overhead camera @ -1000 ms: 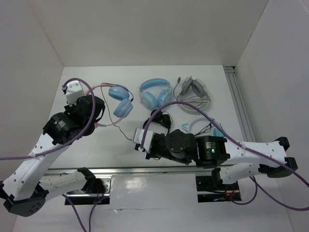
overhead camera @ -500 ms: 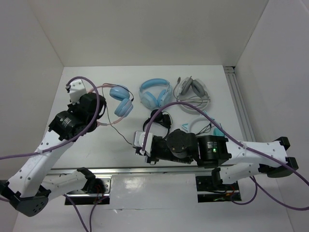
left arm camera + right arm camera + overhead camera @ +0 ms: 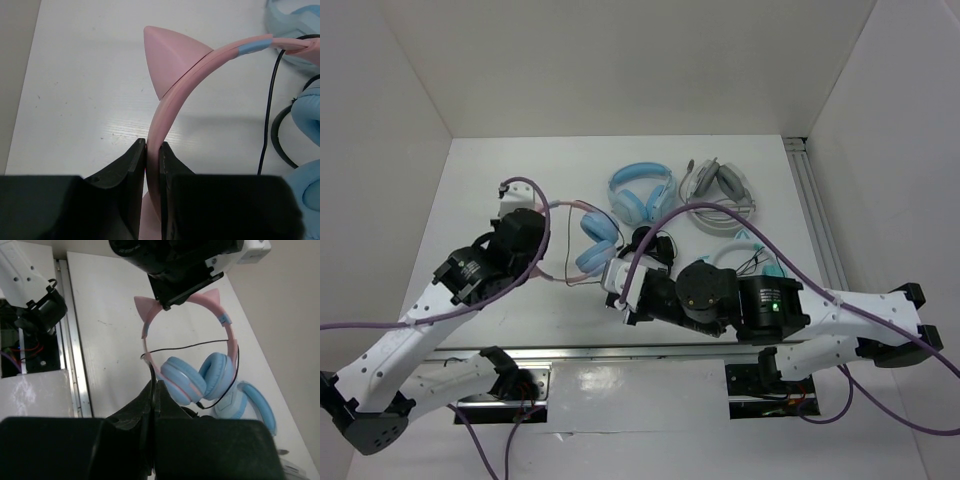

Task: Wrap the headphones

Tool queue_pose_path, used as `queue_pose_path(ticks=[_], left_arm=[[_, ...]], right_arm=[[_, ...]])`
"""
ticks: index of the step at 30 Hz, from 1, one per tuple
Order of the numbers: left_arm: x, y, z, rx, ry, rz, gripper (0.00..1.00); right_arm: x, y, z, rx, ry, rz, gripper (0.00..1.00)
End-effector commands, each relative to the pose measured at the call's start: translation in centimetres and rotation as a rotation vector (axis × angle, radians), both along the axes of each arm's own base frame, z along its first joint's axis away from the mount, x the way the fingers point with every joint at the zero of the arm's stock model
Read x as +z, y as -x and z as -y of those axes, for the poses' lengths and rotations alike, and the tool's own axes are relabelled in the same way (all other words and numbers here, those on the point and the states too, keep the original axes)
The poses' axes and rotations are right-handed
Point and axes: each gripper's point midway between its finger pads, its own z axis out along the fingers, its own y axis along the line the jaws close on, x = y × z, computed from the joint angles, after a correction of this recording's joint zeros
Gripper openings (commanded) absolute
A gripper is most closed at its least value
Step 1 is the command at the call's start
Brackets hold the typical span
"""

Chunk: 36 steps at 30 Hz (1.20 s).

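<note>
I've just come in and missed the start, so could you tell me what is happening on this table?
The left gripper is clamped on the pink headband of the cat-ear headphones. The right gripper is shut on their thin black cable. The cable is partly wrapped around them.

Five pairs of over-ear headphones are in view at the one white worktop (image 3: 560, 160): one pink cat-ear pair with light blue round cups (image 3: 599, 226), one all-light-blue pair (image 3: 640, 190), one black pair, one grey-and-white pair (image 3: 718, 183) and one teal-and-white pair (image 3: 725, 252), which is partly hidden behind an arm. The pink headband carries two pointed cat ears (image 3: 145, 308) and two padded ear cups (image 3: 182, 380) — plus one thin black cable (image 3: 190, 346). Two white-and-black robot arms (image 3: 410, 330) show, each with one purple hose (image 3: 360, 324) — two hoses in all. There are two claws, the left claw (image 3: 152, 165) and the right claw (image 3: 154, 395), each with two black fingers.
</note>
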Motion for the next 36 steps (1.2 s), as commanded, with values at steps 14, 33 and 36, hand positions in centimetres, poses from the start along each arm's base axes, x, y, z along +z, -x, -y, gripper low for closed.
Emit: queue_pose_path(ticks=[14, 33, 36], left_arm=[[2.6, 0.5, 5.4, -0.267, -0.083, 0.093, 0.00], [3.6, 2.3, 8.0, -0.457, -0.128, 0.120, 0.00], [4.2, 2.7, 8.1, -0.513, -0.137, 0.134, 0.00]], right_arm=[[4.4, -6.0, -1.7, -0.139, -0.045, 0.106, 0.00], [5.6, -11.2, 1.7, -0.351, -0.102, 0.225, 0.00], [5.5, -11.9, 2.7, -0.373, -0.058, 0.260, 0.00]])
